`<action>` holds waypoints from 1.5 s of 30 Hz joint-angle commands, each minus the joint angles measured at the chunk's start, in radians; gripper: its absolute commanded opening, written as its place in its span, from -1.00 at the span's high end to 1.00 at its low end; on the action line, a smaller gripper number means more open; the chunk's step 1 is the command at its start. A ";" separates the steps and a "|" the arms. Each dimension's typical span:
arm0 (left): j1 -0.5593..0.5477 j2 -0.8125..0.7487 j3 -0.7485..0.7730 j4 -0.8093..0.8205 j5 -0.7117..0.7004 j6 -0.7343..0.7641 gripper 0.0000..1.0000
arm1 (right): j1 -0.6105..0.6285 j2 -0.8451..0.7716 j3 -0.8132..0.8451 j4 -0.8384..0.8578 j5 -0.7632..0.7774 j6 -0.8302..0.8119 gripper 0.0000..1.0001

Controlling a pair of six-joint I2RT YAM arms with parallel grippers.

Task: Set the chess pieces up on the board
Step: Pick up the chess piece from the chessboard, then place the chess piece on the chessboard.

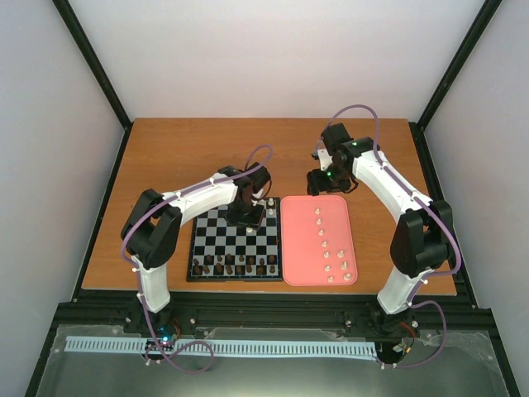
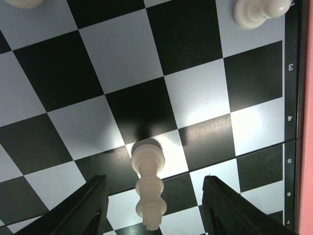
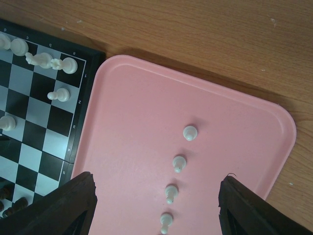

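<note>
The board (image 1: 216,241) lies in the table's middle, with a pink tray (image 1: 299,248) to its right. My left gripper (image 1: 246,217) is open low over the board's far part. In the left wrist view a tall white piece (image 2: 148,181) stands on the board (image 2: 122,54) between the spread fingers (image 2: 83,210), touching neither. My right gripper (image 1: 321,182) is open above the tray's far end; below it a column of white pawns (image 3: 179,163) stands on the tray (image 3: 132,122). A few white pieces (image 3: 49,61) stand at the board's far right corner.
Dark brown pieces (image 1: 235,266) line the board's near rows. The column of white pieces (image 1: 329,248) runs down the tray's right half. A white pawn (image 3: 58,94) stands near the board's right edge. Bare wooden table (image 1: 190,157) lies beyond the board and tray.
</note>
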 commanded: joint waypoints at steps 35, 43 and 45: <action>0.190 -0.016 0.232 -0.195 -0.160 0.124 0.94 | -0.020 0.030 0.016 0.010 -0.040 -0.012 -0.37; 0.242 0.064 0.263 -0.121 -0.142 0.132 0.94 | -0.024 0.043 0.024 0.009 -0.048 -0.012 -0.37; 0.242 0.077 0.268 -0.110 -0.132 0.127 0.94 | -0.025 0.044 0.026 0.007 -0.049 -0.012 -0.37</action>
